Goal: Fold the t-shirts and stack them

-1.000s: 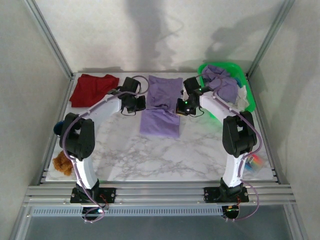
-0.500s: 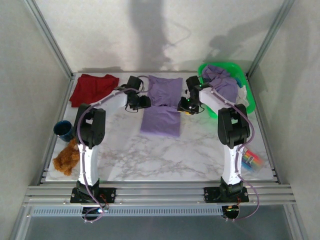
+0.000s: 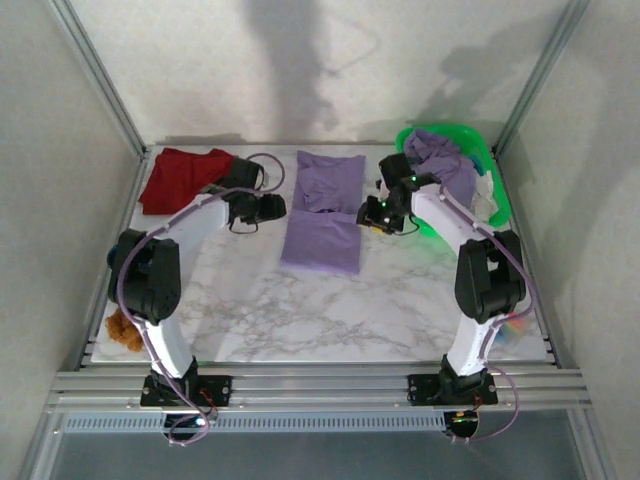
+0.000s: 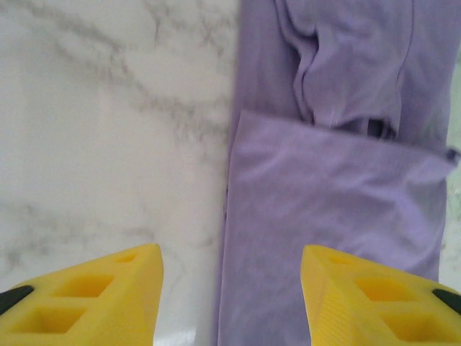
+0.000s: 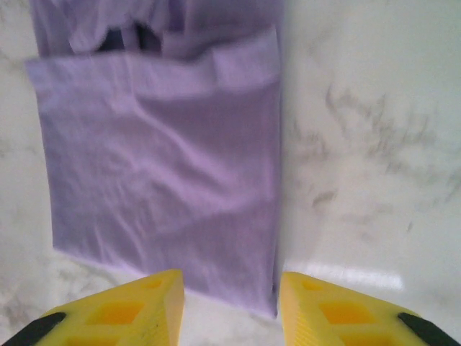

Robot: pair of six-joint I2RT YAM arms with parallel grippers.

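Note:
A lavender t-shirt [image 3: 322, 215] lies partly folded in the middle of the marble table [image 3: 300, 310], its lower half doubled over. My left gripper [image 3: 272, 207] hovers open just off the shirt's left edge. In the left wrist view the gripper [image 4: 230, 263] straddles that edge of the shirt [image 4: 338, 194]. My right gripper [image 3: 367, 213] is open at the shirt's right side. In the right wrist view the gripper [image 5: 230, 285] stands over a corner of the shirt [image 5: 158, 166]. A dark red t-shirt [image 3: 180, 178] lies folded at the back left. More lavender t-shirts [image 3: 440, 160] are heaped in the basket.
A green plastic basket [image 3: 503, 205] stands at the back right, close behind my right arm. A brown fuzzy toy [image 3: 122, 330] lies at the table's left edge, and some small coloured things [image 3: 512, 325] lie at the right edge. Metal frame posts border the table.
Both grippers have opened and let go of the lavender t-shirt. They have drawn a little outward from its edges, and the shirt lies still.

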